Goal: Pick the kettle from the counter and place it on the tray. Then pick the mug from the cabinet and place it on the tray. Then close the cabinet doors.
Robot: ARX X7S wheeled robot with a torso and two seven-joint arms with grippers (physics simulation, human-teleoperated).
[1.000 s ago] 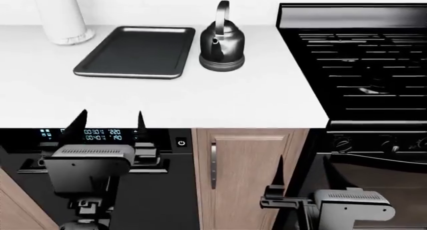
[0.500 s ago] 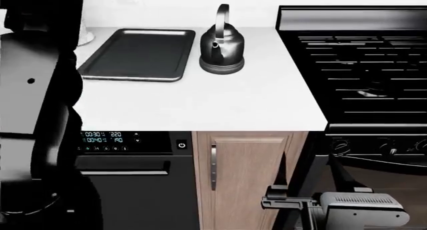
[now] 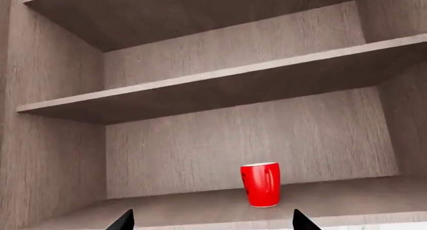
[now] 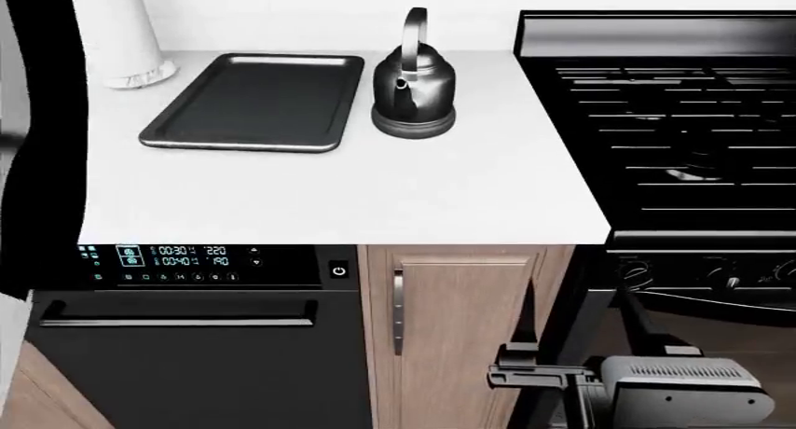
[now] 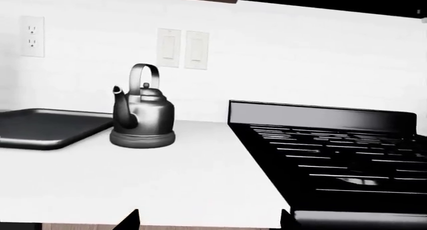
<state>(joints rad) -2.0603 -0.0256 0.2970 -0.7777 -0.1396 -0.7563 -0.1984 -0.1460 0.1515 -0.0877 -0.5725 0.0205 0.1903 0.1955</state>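
The dark kettle (image 4: 413,84) stands upright on the white counter (image 4: 373,186), just right of the dark tray (image 4: 255,101), which is bare. It also shows in the right wrist view (image 5: 142,115), beside the tray (image 5: 47,127). The red mug (image 3: 261,184) stands upright on the lower shelf of the open cabinet (image 3: 200,90). My left gripper (image 3: 212,222) is open and empty, in front of that shelf and short of the mug. Its arm (image 4: 37,121) shows dark at the head view's left edge. My right gripper (image 4: 547,336) is open and empty, low before the counter front; in the right wrist view (image 5: 210,221) it faces the counter edge.
A tall white cylinder (image 4: 118,37) stands at the counter's back left. A black stove with grates (image 4: 672,121) adjoins the counter on the right. Below the counter are a dishwasher panel (image 4: 186,256) and a wooden door with handle (image 4: 398,308).
My left arm has risen from in front of the dishwasher up past the counter, and its gripper has left the head view. The right gripper has barely moved.
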